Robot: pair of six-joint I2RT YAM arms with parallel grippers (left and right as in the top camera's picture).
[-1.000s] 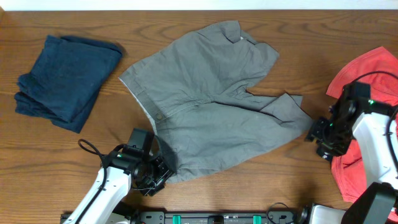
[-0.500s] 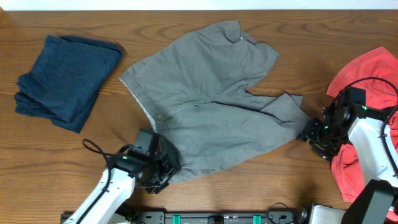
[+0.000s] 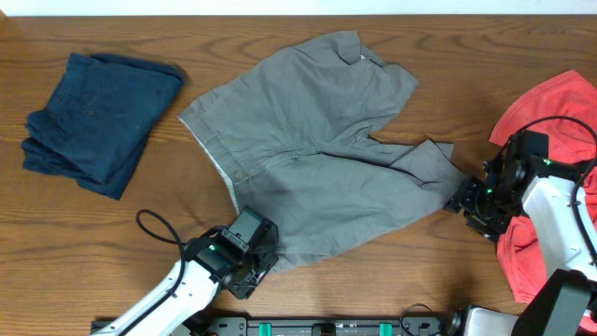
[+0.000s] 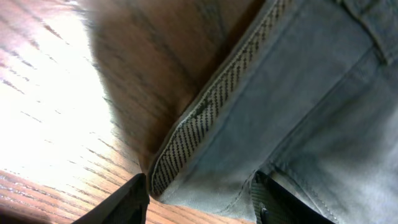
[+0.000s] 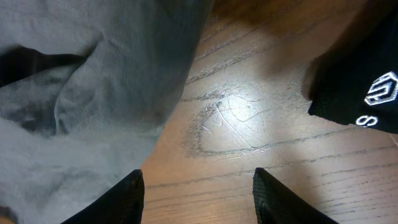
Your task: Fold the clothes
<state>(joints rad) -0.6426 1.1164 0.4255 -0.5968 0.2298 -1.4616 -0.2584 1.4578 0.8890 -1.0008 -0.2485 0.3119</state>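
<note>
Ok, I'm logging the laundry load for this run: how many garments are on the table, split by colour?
Grey garment, spread out: 1
Navy garment, folded: 1
Red garment, bunched at the table's edge: 1
Total: 3

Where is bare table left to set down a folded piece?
Widest: between the grey shorts and the red garment, along the far edge. Also the near-left corner below the navy cloth. Crowded where the right tool sits by the shorts' leg.
</note>
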